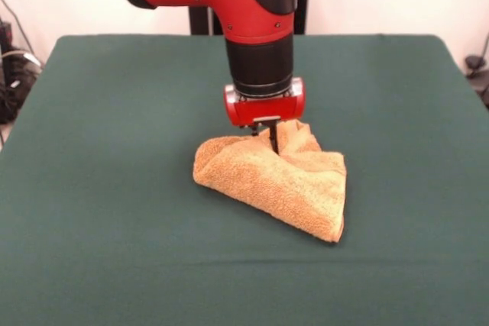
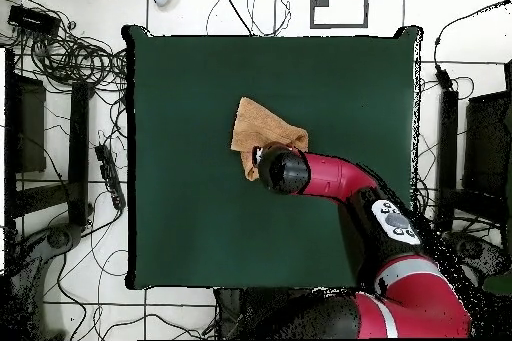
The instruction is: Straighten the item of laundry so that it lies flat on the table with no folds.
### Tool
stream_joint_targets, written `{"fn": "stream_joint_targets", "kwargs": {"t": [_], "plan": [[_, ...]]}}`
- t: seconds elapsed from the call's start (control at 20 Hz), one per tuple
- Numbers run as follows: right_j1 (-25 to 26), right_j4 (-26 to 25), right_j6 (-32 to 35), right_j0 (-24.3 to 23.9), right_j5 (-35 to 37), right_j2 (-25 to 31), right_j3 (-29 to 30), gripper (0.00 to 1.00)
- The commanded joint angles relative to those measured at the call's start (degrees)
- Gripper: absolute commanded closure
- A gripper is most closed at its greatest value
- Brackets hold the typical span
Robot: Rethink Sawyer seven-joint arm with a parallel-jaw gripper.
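The item of laundry (image 1: 286, 182), an orange-tan terry towel, lies crumpled and folded over itself near the middle of the dark green table (image 1: 114, 204). My gripper (image 1: 273, 141) points straight down into the towel's far part, where the cloth puckers up around its dark, closed fingers. In the overhead view the towel (image 2: 256, 123) sits a little past the table's (image 2: 200, 207) centre, and the arm's round wrist (image 2: 284, 170) covers its near edge and hides the gripper.
Cables and equipment lie on the floor around the table (image 2: 70, 57). The red arm (image 2: 350, 187) reaches in from the table's bottom right in the overhead view.
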Motion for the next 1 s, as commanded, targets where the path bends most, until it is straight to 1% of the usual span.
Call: {"fn": "stream_joint_targets", "kwargs": {"t": [0.05,0.1,0.2,0.25,0.3,0.4,0.45,0.6,0.7,0.8,1.0], "plan": [[-0.86,-1.9,8.34,2.46,-6.04,2.45,5.01,1.0],[-4.79,-1.53,9.65,2.98,-4.91,1.19,8.65,1.0],[-14.77,0.34,11.85,4.36,0.15,-1.29,16.58,1.0],[-19.13,1.34,12.1,5.22,3.19,-2.38,19.25,1.0],[-22.81,2.44,12.31,6.25,6.35,-3.6,21.06,1.0],[-27.94,4.88,11.03,5.93,11.86,-2.92,23.67,1.0],[-29.81,6.04,10.91,6.18,14.36,-3.16,24.35,1.0],[-34.17,7.85,10.9,6.43,14.82,-3.1,26.08,1.0],[-35.77,8.09,11.11,8.22,17.98,-5.08,25.53,1.0],[-37.28,7.86,12.71,10.54,20.32,-7.78,25.18,1.0],[-40.24,8.65,15.57,13.83,21.72,-11.21,26.64,1.0]]}}
